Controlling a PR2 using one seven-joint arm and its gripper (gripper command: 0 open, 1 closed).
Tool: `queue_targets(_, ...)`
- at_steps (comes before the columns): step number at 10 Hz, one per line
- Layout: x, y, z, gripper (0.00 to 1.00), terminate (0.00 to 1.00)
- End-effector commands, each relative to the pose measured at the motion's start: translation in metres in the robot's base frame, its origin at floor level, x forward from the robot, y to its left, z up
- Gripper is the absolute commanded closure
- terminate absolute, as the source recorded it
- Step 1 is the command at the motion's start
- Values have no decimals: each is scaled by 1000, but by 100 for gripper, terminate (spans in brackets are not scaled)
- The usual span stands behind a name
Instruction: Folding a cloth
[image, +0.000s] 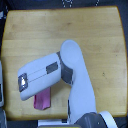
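The pink-magenta cloth (43, 100) lies on the wooden table (60, 30) near its front edge. Only a small narrow part of it shows below my white forearm (42, 75); the rest is hidden under the arm. My arm comes in from the bottom edge and bends toward the exterior view's left, ending in a flat white block (23, 82) just up and left of the cloth. No fingers show, so I cannot tell how the gripper stands or whether it holds the cloth.
A white object (1, 90) sits at the table's left edge. Dark floor runs along the top and right. The robot's grey base (97, 120) is at the bottom right.
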Motion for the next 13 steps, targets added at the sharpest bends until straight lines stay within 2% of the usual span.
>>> queue_targets(1, -10, 75, -16, 100, 0)
queue_targets(3, -12, 79, -27, 100, 0)
queue_targets(4, -8, 74, -32, 0, 0)
queue_targets(12, 10, 38, -46, 0, 0)
queue_targets(13, 17, 28, -42, 0, 0)
